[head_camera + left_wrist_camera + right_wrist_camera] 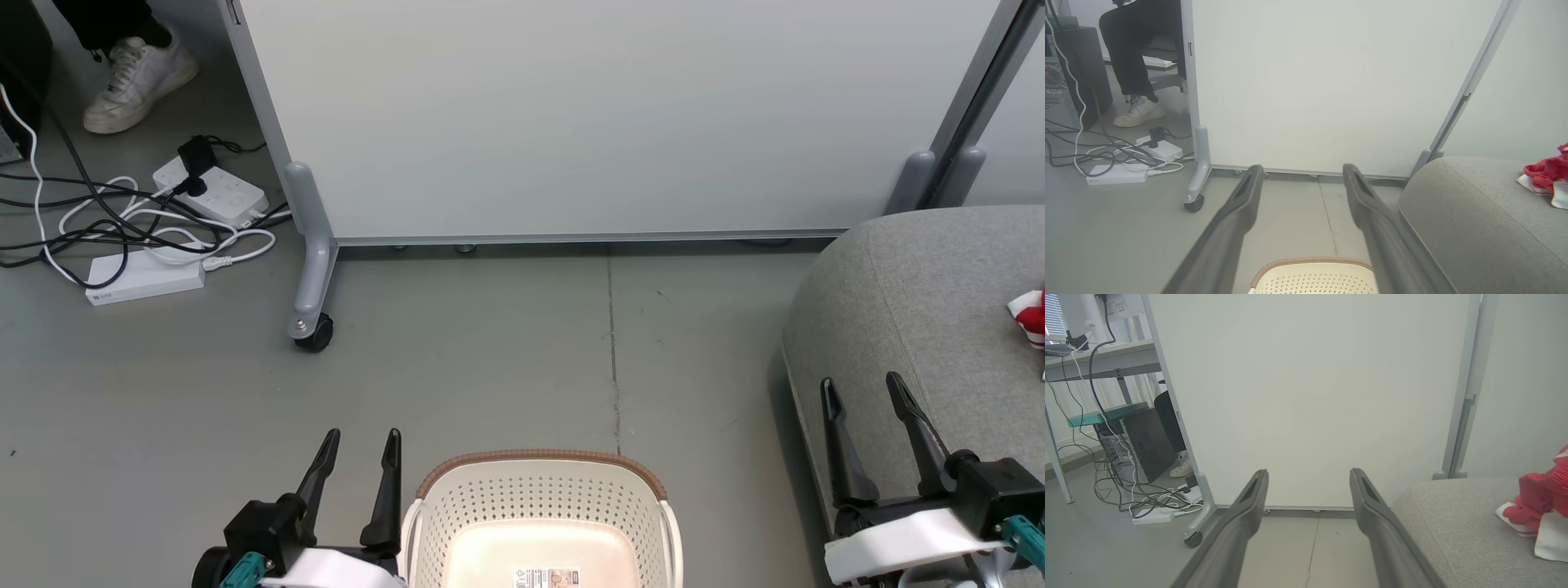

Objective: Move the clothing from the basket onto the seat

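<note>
Down low in the head view, the basket (pixel 539 459) sits on the floor (pixel 490 367) between the grippers. The left gripper (pixel 362 441) hovers just beside its left wall and the right gripper (pixel 860 384) by the edge of the seat (pixel 914 294), both with fingers spread apart, holding nothing. The clothing (pixel 1030 314) lies on the seat, a red-and-white heap at the right edge.

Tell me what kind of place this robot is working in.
Probably an office or lab workspace: a wheeled partition panel stands on the floor, power strips and tangled cables lie beside it, and a desk and computer tower stand behind.
</note>
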{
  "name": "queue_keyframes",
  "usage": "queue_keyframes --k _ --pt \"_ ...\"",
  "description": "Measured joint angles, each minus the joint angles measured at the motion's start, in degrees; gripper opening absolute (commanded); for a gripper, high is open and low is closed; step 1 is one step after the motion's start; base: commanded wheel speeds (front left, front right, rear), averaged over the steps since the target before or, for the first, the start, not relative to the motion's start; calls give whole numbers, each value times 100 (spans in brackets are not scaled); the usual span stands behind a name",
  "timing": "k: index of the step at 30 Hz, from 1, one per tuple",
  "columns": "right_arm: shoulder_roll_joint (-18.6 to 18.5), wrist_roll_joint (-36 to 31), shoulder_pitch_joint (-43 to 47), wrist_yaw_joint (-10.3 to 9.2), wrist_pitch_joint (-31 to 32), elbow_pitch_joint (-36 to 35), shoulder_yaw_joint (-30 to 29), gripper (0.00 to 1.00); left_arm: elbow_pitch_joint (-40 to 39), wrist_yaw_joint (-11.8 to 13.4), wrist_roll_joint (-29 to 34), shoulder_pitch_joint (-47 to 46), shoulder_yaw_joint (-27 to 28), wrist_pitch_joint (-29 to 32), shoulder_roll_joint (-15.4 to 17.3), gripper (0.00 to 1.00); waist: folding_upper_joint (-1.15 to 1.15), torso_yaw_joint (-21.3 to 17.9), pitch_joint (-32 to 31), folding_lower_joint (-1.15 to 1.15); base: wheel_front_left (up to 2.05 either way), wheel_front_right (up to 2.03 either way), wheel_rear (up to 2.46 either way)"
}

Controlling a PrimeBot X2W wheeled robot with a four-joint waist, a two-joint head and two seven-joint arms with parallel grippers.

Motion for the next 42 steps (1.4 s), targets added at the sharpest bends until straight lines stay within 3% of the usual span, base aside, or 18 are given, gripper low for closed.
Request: queue_keyframes --k 24,25,30,42 --pt "0 -64 -2 0 0 19 79 100 12 14 -54 2 5 0 1 100 0 37 -24 0 0 0 0" --pt "9 -59 2 0 1 46 80 0 38 13 -53 3 0 0 -1 0 0 37 -24 0 0 0 0" --pt "79 -41 204 0 26 303 79 0 278 13 -64 185 -38 16 -10 0 0 36 -23 0 0 0 0" --pt "85 1257 243 0 305 234 -52 0 250 -97 -1226 195 145 355 7 0 0 2 -10 0 0 0 0"
